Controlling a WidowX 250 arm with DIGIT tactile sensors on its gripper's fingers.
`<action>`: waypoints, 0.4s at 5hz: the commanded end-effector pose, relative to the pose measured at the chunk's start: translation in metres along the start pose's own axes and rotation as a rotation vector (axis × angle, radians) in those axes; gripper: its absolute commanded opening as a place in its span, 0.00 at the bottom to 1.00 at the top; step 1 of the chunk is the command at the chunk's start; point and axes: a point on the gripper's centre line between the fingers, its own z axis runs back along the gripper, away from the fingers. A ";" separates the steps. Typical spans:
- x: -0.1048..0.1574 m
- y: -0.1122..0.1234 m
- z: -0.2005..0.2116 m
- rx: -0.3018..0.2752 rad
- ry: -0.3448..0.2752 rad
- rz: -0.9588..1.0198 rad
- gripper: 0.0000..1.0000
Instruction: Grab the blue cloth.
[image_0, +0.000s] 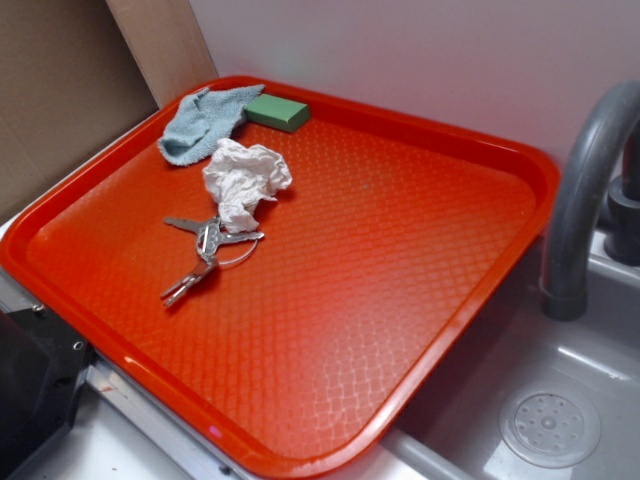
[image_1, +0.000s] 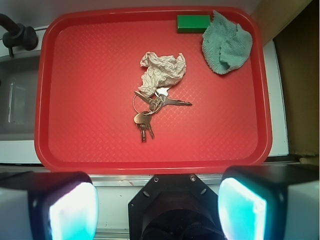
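Note:
The blue cloth (image_0: 205, 122) (image_1: 227, 44) is a pale blue-grey fuzzy rag lying crumpled in the far corner of the red tray (image_0: 420, 260) (image_1: 90, 145), touching the green sponge block (image_0: 277, 111) (image_1: 193, 23). In the wrist view my gripper (image_1: 157, 207) hangs high above the tray's near edge, well away from the cloth. Its two fingers stand wide apart with nothing between them. The gripper does not show in the exterior view.
A white paper wad (image_0: 245, 180) (image_1: 162, 72) lies mid-tray, with a bunch of keys (image_0: 205, 250) (image_1: 150, 112) beside it. A grey faucet (image_0: 585, 190) (image_1: 17, 34) and sink with a drain (image_0: 550, 425) sit beside the tray. Cardboard (image_0: 60, 90) stands behind.

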 end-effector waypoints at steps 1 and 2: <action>0.000 0.000 0.000 0.000 0.000 0.000 1.00; 0.033 0.031 -0.032 0.101 -0.045 0.240 1.00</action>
